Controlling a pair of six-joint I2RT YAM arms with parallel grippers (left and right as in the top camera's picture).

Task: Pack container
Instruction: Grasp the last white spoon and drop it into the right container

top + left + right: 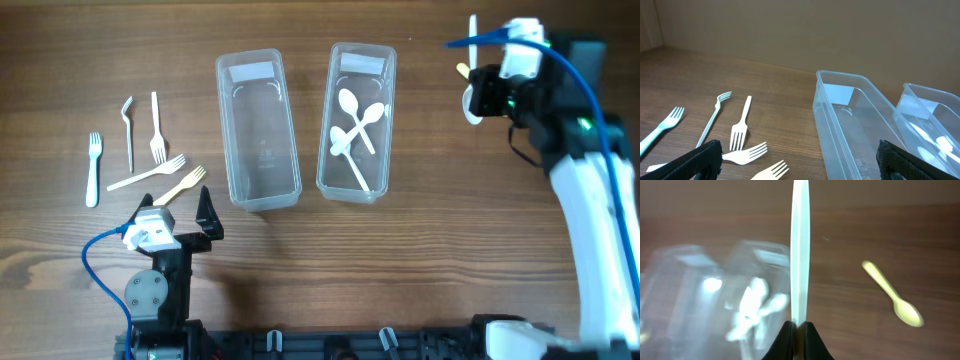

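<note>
Two clear plastic containers stand side by side. The left one (258,130) is empty; the right one (357,120) holds several white spoons (352,125). Several plastic forks (148,173) lie on the table left of them. My left gripper (185,225) is open and empty, near the forks (742,152) and the left container's (855,125) near end. My right gripper (472,100) is right of the right container. It is shut on a white utensil (800,255), whose straight handle stands up from the jaws (800,327). A cream spoon (892,295) lies on the table beside it.
The wooden table extends all round. The right arm's white link (600,230) and blue cable (570,70) run along the right side. The left arm's base (155,290) sits at the front edge. The right container also shows in the left wrist view (935,125).
</note>
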